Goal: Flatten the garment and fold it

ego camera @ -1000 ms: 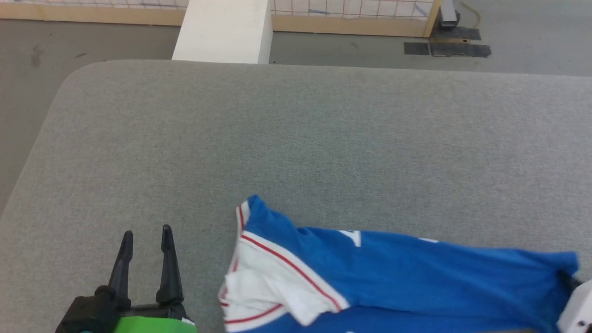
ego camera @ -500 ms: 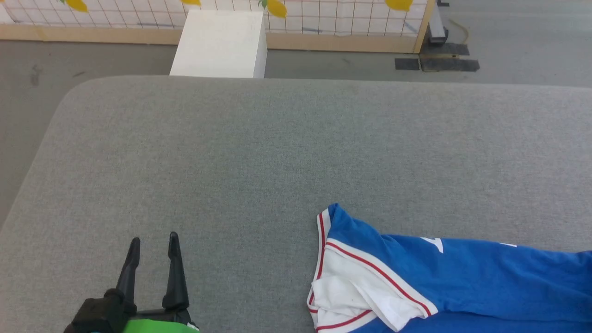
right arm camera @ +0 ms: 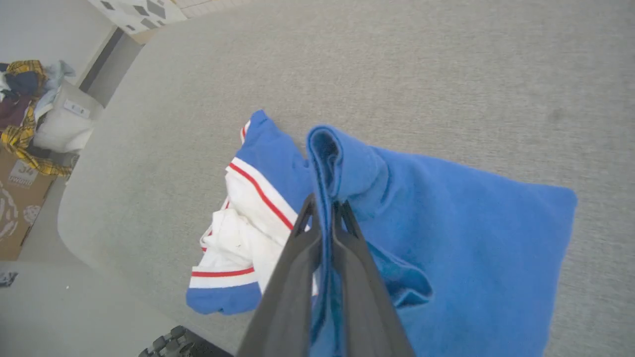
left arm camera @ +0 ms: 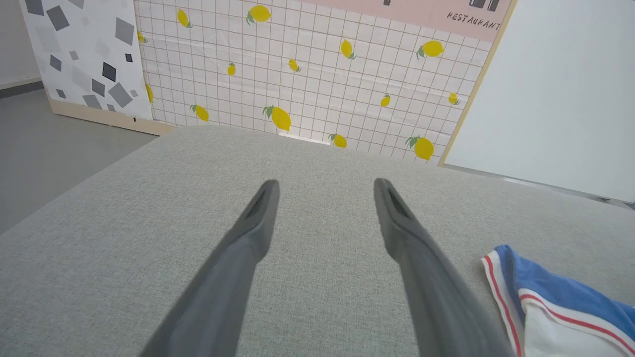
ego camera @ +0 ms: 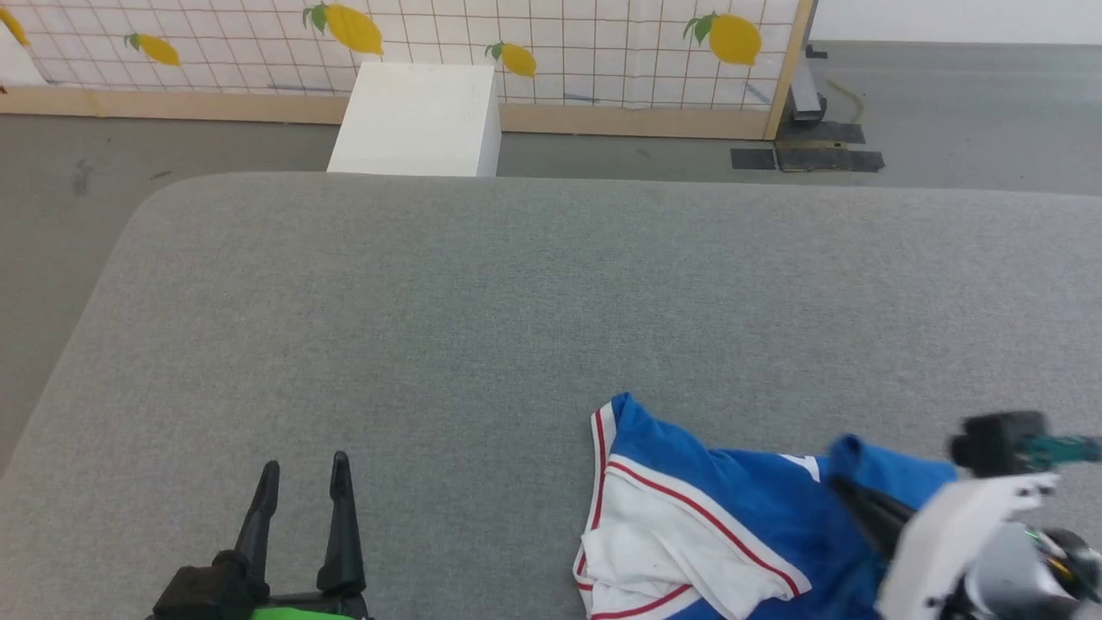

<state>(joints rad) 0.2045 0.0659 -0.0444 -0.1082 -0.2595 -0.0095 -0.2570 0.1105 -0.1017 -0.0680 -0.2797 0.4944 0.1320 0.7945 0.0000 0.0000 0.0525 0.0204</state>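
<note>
Folding stage I'd say: right gripper (right arm camera: 325, 203) is pinching a blue fold of the partly folded T-shirt (ego camera: 689, 482) lying near-right on the gray table (ego camera: 516, 301), while left gripper (ego camera: 306, 462) is idling wide open, probably staying that way next.

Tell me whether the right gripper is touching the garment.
Touching. The right wrist view shows the right gripper shut on a blue fold of the garment.

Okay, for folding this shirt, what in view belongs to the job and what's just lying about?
Job:
blue T-shirt with white sleeves
right gripper, shut on a fold of it
left gripper, open
grey padded table

Lying about:
white block beyond the table
lemon-print panel
heap of clothes
cardboard box
</note>
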